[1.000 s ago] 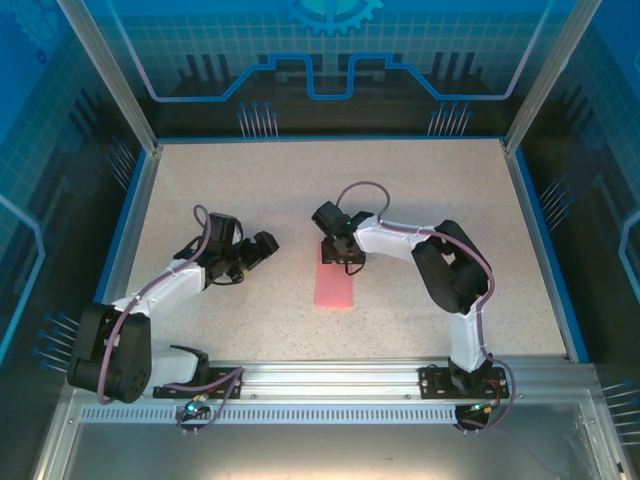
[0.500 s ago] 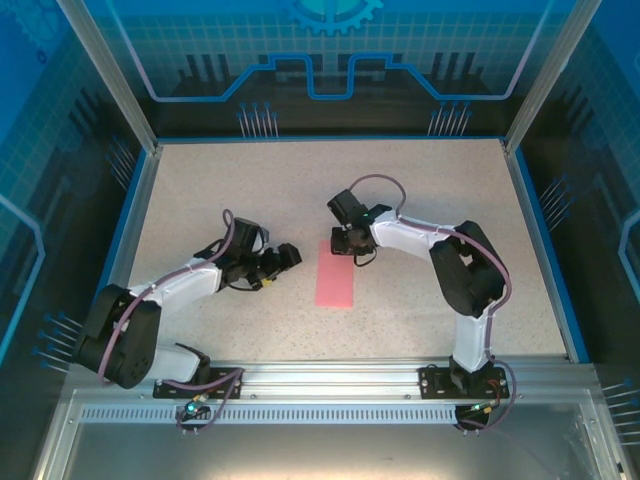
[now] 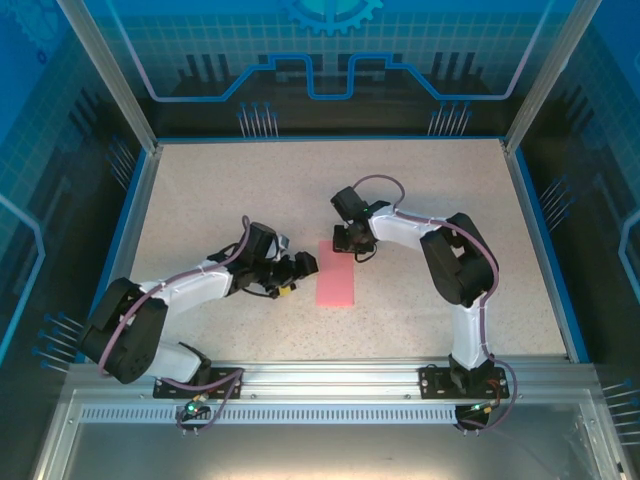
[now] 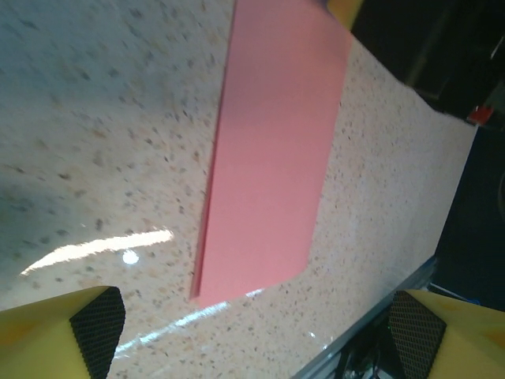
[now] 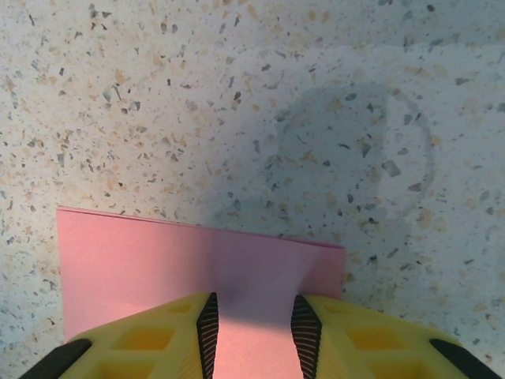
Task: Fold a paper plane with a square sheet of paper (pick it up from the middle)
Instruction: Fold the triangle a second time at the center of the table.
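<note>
Paper [image 3: 336, 287]: plain pink-red, unmarked. Table [image 3: 230, 190]: beige, dark and tan speckles, blue border. Left gripper [image 4: 254, 325], right gripper [image 5: 254, 316]: yellow fingers, black ribbed pads. Arms [image 3: 190, 290]: white sleeves, black joints. Walls [image 3: 330, 50]: blue, grid-line pattern.

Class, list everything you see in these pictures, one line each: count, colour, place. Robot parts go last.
thin pink-red paper rectangle: one, pink-red, flat mid-table.
speckled stone-look table: one, beige, beneath everything.
printed wall panels: three sides, blue, around the table.
left gripper: one, black with yellow fingers, open, just left of the paper rectangle.
right gripper: one, same colours, jaws slightly apart over the rectangle's far edge.
</note>
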`<state>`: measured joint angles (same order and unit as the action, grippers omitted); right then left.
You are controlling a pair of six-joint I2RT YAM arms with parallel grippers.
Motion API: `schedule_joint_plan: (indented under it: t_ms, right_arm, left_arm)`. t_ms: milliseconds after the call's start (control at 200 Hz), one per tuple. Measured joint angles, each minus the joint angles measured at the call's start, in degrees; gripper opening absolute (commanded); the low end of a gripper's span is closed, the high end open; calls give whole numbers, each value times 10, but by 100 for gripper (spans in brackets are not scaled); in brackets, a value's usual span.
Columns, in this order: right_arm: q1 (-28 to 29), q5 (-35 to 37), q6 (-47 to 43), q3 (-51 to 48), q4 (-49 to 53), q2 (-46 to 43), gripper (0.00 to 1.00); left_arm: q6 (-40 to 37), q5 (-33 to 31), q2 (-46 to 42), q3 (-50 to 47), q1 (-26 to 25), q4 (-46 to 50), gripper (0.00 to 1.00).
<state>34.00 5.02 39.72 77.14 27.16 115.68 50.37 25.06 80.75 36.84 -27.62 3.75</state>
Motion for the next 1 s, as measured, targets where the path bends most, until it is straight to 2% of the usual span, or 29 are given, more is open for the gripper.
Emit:
schedule_joint_plan:
  t_ms: [485, 780, 1000]
  right_arm:
    - [-19, -41, 23, -8, -13, 0, 36]
    - [-19, -43, 23, -10, -15, 0, 36]
    - [-19, -43, 23, -12, -18, -1, 36]
  left_arm:
    - [45, 18, 46, -2, -66, -24, 90]
    - [52, 18, 72, 2, -77, -28, 89]
    - [52, 18, 79, 7, -86, -28, 84]
